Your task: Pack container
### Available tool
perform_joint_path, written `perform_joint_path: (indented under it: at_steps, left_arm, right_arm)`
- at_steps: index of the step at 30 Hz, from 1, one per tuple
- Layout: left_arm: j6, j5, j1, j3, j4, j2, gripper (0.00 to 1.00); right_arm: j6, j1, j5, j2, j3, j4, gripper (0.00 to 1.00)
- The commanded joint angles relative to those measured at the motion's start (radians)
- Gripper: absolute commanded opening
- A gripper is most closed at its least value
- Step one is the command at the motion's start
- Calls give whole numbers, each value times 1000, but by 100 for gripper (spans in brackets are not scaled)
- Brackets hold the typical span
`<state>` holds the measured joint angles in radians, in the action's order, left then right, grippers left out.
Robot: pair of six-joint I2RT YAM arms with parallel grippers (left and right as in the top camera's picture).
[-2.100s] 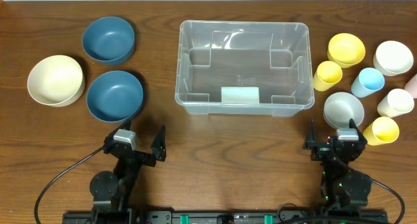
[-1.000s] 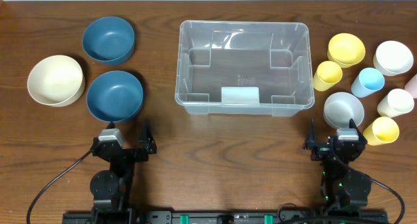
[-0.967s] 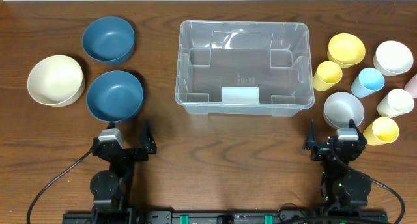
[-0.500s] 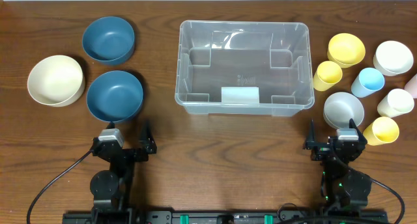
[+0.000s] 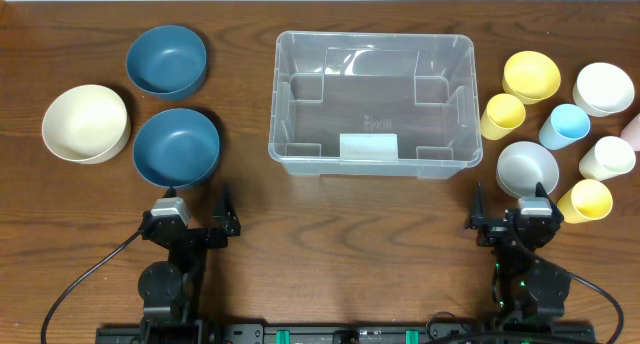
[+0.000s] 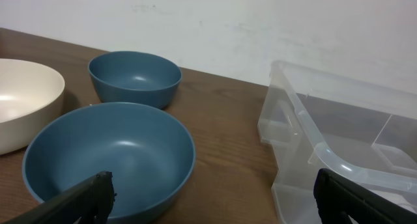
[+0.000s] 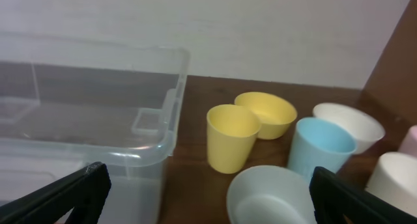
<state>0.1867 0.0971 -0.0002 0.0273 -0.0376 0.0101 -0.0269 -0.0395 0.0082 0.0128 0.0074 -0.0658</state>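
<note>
The container (image 5: pixel 350 104), a large clear plastic bin with a whitish label on its base, stands empty at the table's centre. It also shows at the right of the left wrist view (image 6: pixel 345 146) and at the left of the right wrist view (image 7: pixel 85 120). My left gripper (image 5: pixel 192 212) sits open near the front edge, just in front of a blue bowl (image 5: pixel 176 147), with nothing between its fingers (image 6: pixel 98 193). My right gripper (image 5: pixel 510 212) is open too, just in front of a pale grey bowl (image 5: pixel 527 169), and its fingers (image 7: pixel 91 185) hold nothing.
Left of the bin are a second blue bowl (image 5: pixel 166 60) and a cream bowl (image 5: pixel 85 122). To the right stand a yellow bowl (image 5: pixel 531 76), a white bowl (image 5: pixel 603 88), two yellow cups (image 5: pixel 502 115), a light blue cup (image 5: pixel 564 126) and a cream cup (image 5: pixel 607 157).
The left gripper swung from pointing right to pointing straight ahead, then stayed still over the last second. The right gripper and all objects have not moved.
</note>
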Motion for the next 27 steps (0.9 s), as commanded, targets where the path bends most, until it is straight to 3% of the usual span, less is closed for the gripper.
perform_joint_path:
  at_steps: [1,6,13,18,27]
  left_arm:
    - [10,-5,2,-23,-26,-6,98]
    - [10,-5,2,-23,-25,-6,98]
    - [10,-5,2,-23,-25,-6,98]
    - [10,-5,2,-23,-25,-6,98]
    - [10,-5,2,-23,-25,-6,98]
  right_arm:
    - [135,7,-26,-2,3,6,99]
    - [135,7,-123,1,108,-68,99]
    - [114,7,-133,154,464,-270,99]
    - [97,7,-149,441,798,-450,99]
    - [56,7,-207,1065,1471,-1045,99]
